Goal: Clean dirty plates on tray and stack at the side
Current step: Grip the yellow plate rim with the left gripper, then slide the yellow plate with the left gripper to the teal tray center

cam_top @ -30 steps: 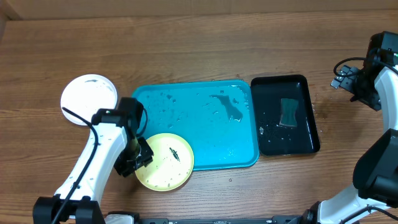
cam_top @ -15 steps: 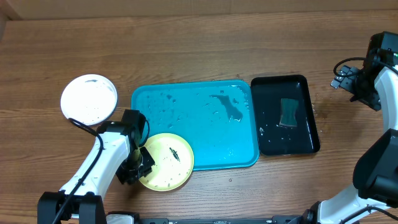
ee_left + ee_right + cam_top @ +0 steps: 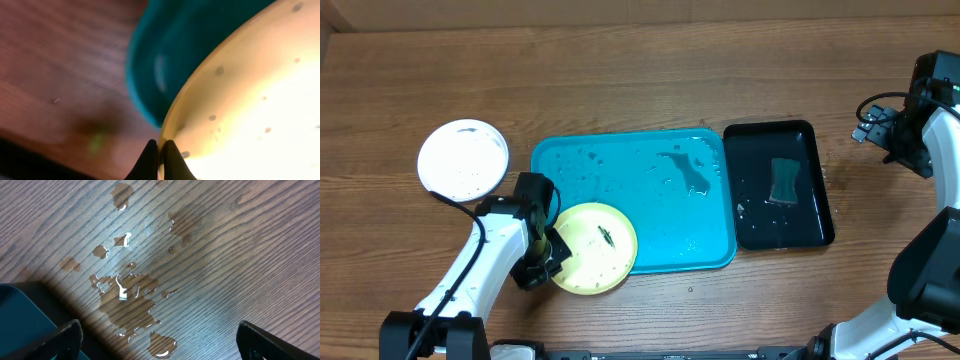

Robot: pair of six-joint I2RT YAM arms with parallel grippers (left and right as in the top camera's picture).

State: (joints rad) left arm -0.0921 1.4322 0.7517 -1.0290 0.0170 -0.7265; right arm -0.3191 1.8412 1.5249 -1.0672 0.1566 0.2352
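On the wooden table (image 3: 650, 60), the teal-blue rectangular plastic tray (image 3: 650, 215) lies with its long axis running left to right. It is wet and holds no plate fully inside it. Just to its right is the smaller glossy black tray (image 3: 815, 215), whose long axis runs near to far, with a grey-green sponge (image 3: 783, 180) in it.

The change is in the yellow-green round plastic plate (image 3: 595, 262). Over the last second it has slid right and toward the far side. It now overlaps the tray's near-left corner more than before, though its near-left part is still off the tray. I judge that it is being brought onto the tray for wiping, so cleaning of this plate has not yet begun.

Being round, the plate has no long axis. It faces up, with dark specks and a short dark streak (image 3: 606, 237) showing. I cannot tell whether it is lying flat or propped on the tray's rim.

The white round plastic plate (image 3: 463, 160) sits well off to the far left on the wood, where it was before.

The left gripper (image 3: 550, 265) is at the yellow-green plate's left edge. In the wrist view its fingertips (image 3: 150, 160) are pressed close together, pinching the rim.

The right gripper (image 3: 159, 330) hangs at the far right with fingers spread wide and nothing between them, above small puddles (image 3: 130, 295) on the wood.
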